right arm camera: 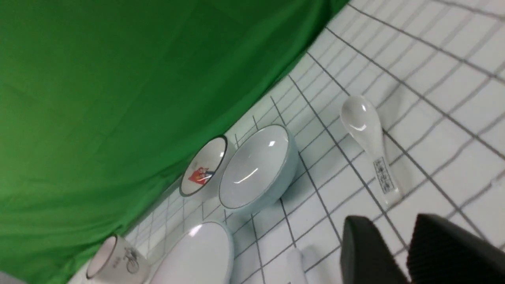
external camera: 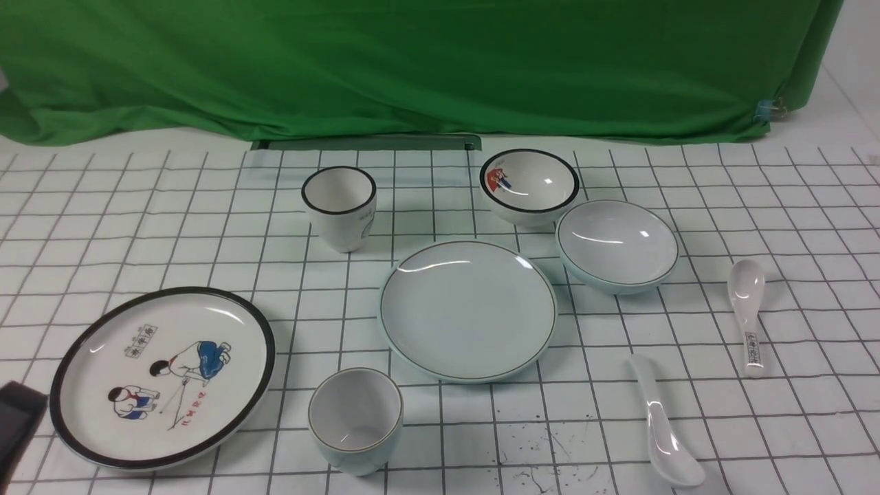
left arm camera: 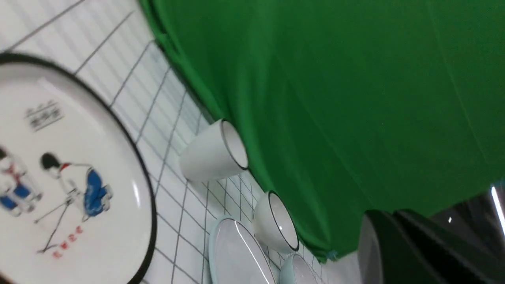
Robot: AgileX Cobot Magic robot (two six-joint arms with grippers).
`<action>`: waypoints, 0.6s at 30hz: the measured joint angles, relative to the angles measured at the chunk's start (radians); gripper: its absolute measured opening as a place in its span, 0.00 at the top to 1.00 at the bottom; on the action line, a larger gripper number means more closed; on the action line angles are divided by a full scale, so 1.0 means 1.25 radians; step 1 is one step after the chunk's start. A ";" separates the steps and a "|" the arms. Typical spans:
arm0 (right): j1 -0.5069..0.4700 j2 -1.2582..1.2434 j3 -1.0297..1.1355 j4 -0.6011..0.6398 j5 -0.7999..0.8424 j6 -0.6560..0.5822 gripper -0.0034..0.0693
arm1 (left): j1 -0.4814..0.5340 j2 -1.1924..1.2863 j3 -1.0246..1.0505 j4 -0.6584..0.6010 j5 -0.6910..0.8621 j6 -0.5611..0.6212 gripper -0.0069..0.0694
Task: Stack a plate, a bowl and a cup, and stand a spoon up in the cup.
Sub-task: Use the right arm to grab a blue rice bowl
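Plate (external camera: 467, 309), bowl (external camera: 617, 244), cup (external camera: 355, 419) and spoon (external camera: 663, 426) all lie apart on the gridded tablecloth (external camera: 137, 227); nothing is stacked yet.

The right gripper (right arm camera: 398, 236) hangs well above the cloth with its jaws a little parted and nothing between them. The plain spoon's handle end lies below its fingers. The bowl sits further ahead of it, toward the green backdrop (external camera: 440, 62), touching or nearly touching the picture bowl (external camera: 529, 184). The printed spoon (external camera: 748, 313) lies off to its outer side.

The left gripper (left arm camera: 388, 225) is clenched on nothing, just beside the cartoon plate (external camera: 161, 378). The cup stands past that plate, on the side toward the other arm, and the plain plate lies ahead of the cup.

All four pieces look like glazed ceramic, so I judge them stiff, slippery and liable to chip if knocked together. The plate is flat and low-rimmed and offers little to pinch, so it is best left as the base. The bowl is fairly light and should be taken at the rim, one finger inside and one outside, on the side away from its neighbour. The cup takes the same rim pinch. The spoon lies flat and thin, so a grip across the middle of the handle seems safest, firm enough that the glaze does not let it swivel.
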 joint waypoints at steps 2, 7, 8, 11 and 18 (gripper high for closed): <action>0.012 0.031 -0.050 -0.002 0.000 -0.107 0.75 | 0.000 0.046 -0.065 0.049 0.060 0.028 0.95; 0.026 0.260 -0.272 -0.006 0.030 -0.470 0.93 | 0.000 0.264 -0.244 0.243 0.212 0.120 0.95; 0.026 0.271 -0.283 -0.006 0.039 -0.486 0.93 | 0.000 0.283 -0.261 0.266 0.226 0.137 0.95; 0.027 0.474 -0.469 -0.006 0.157 -0.647 0.93 | 0.000 0.442 -0.409 0.401 0.365 0.233 0.95; 0.032 0.817 -0.742 -0.006 0.428 -0.715 0.93 | -0.078 0.657 -0.605 0.596 0.514 0.244 0.95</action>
